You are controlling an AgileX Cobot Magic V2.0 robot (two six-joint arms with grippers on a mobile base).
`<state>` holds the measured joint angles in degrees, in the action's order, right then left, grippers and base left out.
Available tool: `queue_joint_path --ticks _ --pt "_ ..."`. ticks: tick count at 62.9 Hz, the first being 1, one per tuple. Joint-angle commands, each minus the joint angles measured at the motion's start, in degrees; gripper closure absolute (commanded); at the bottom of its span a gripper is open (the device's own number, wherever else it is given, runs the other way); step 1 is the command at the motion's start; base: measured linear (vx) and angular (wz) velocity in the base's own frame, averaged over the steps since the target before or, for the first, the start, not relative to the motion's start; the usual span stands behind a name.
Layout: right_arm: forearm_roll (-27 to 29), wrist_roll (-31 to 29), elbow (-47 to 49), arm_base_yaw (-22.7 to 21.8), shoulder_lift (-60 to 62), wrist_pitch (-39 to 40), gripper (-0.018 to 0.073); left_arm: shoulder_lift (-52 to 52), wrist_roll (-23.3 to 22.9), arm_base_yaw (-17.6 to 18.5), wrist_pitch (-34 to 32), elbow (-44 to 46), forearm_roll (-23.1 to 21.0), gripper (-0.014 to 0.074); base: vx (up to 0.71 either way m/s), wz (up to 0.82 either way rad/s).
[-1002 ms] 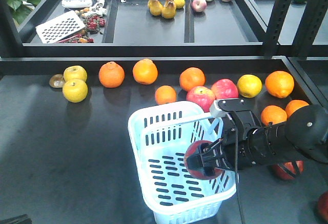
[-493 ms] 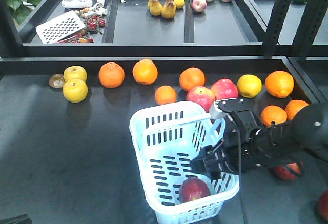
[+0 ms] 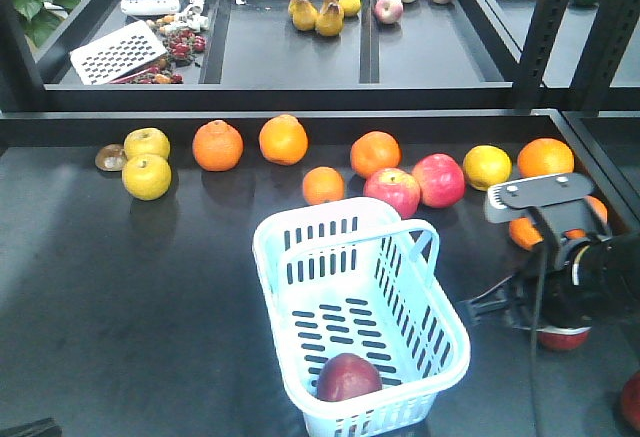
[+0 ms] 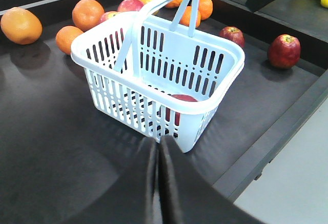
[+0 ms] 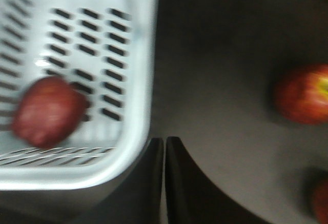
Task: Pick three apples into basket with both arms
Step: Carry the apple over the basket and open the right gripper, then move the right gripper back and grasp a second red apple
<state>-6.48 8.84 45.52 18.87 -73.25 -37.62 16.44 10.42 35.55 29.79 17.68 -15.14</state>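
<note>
The pale blue basket (image 3: 268,262) stands mid-table with one dark red apple (image 3: 347,375) lying on its floor near the front corner. My right gripper (image 3: 474,307) is shut and empty, just right of the basket's rim. A second apple (image 3: 560,338) peeks out from under the right arm, and a third (image 3: 632,402) is cut off at the right edge. In the right wrist view the shut gripper (image 5: 164,141) sits beside the basket (image 5: 141,55), with the apple (image 5: 48,111) inside. My left gripper (image 4: 160,142) is shut and empty, short of the basket (image 4: 118,98).
Oranges (image 3: 283,139), yellow fruit (image 3: 146,176) and brighter pink-red apples (image 3: 392,190) line the back of the table. A raised shelf behind holds pears (image 3: 318,12). The table's front edge (image 4: 266,157) runs close to the basket.
The apple that my right gripper held over the basket has dropped in and rolled to the front corner. The right arm has drawn back to the right, clear of the basket.
</note>
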Motion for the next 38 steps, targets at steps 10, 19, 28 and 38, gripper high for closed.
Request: queue_joint_path --ticks 10,19,28,38 --pt "-6.1 3.5 3.1 -12.1 -0.5 2.6 0.0501 0.4 -0.3 0.1 -3.9 1.6 -0.6 0.0603 0.0 0.0" --pt "3.0 -7.7 7.5 -20.5 -6.1 0.8 0.0368 0.4 -0.3 0.1 -3.9 1.6 -0.6 0.0603 0.0 0.0" --pt "12.7 -17.4 14.7 -25.3 -14.2 -3.4 0.0129 0.4 -0.3 0.1 -3.9 1.6 -0.6 0.0603 0.0 0.0" --pt "11.0 -17.3 22.2 -26.9 -22.9 -7.2 -0.0097 0.4 -0.3 0.1 -3.9 1.6 -0.6 0.0603 0.0 0.0"
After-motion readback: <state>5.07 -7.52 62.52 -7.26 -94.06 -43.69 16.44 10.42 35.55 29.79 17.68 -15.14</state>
